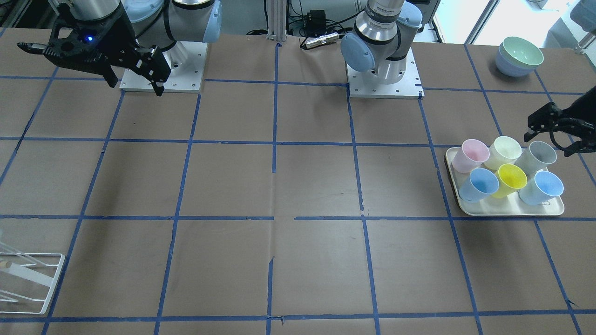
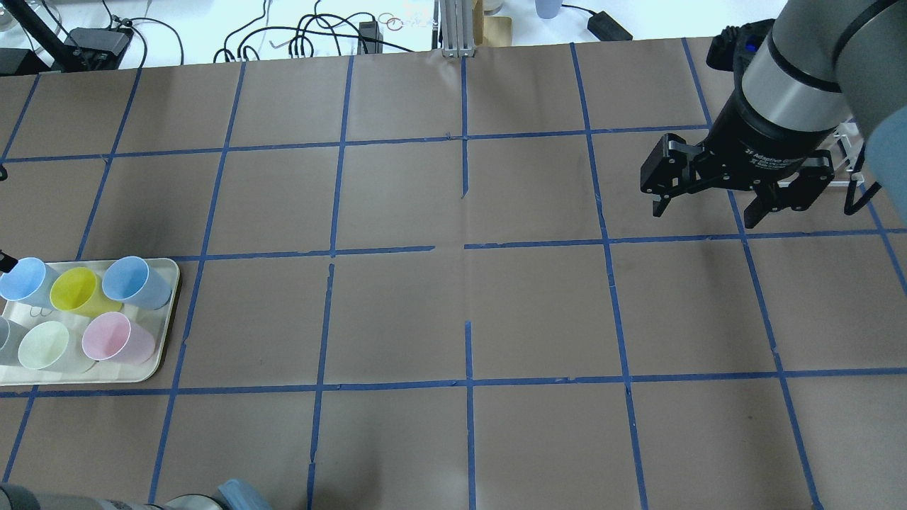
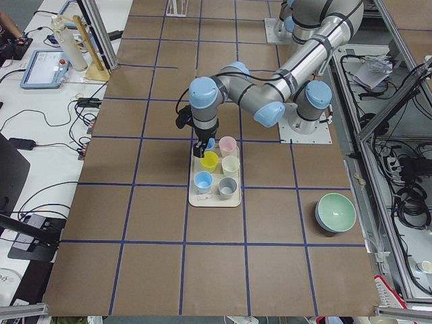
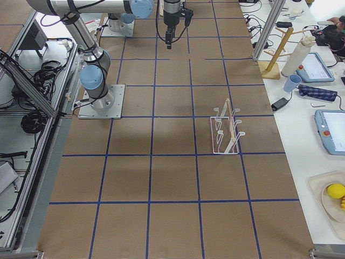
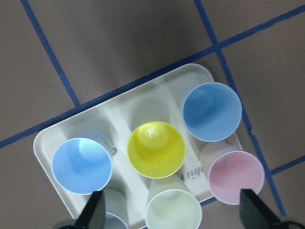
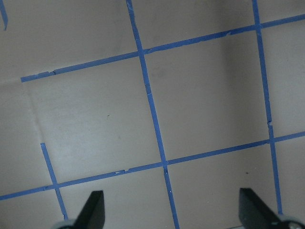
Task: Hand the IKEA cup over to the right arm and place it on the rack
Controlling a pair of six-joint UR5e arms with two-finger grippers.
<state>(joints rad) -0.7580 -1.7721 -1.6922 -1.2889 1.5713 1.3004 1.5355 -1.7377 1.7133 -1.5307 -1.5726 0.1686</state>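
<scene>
The pale grey IKEA cup [image 1: 538,157] stands on a cream tray [image 1: 507,211] with several coloured cups; it also shows in the exterior left view [image 3: 227,185] and at the bottom edge of the left wrist view [image 5: 113,220]. My left gripper [image 1: 554,131] hangs open and empty above the tray's edge, well above the height of the grey cup and apart from it. My right gripper [image 2: 708,202] is open and empty, held high over bare table far from the tray. The white wire rack [image 4: 226,132] stands empty at the table's other end [image 1: 28,279].
The tray [image 2: 164,333] holds a pink [image 1: 470,155], a cream [image 1: 505,151], a yellow [image 1: 510,179] and two light blue cups [image 1: 479,184]. Stacked bowls [image 1: 519,56] sit behind the tray. Brown table with a blue tape grid lies between tray and rack.
</scene>
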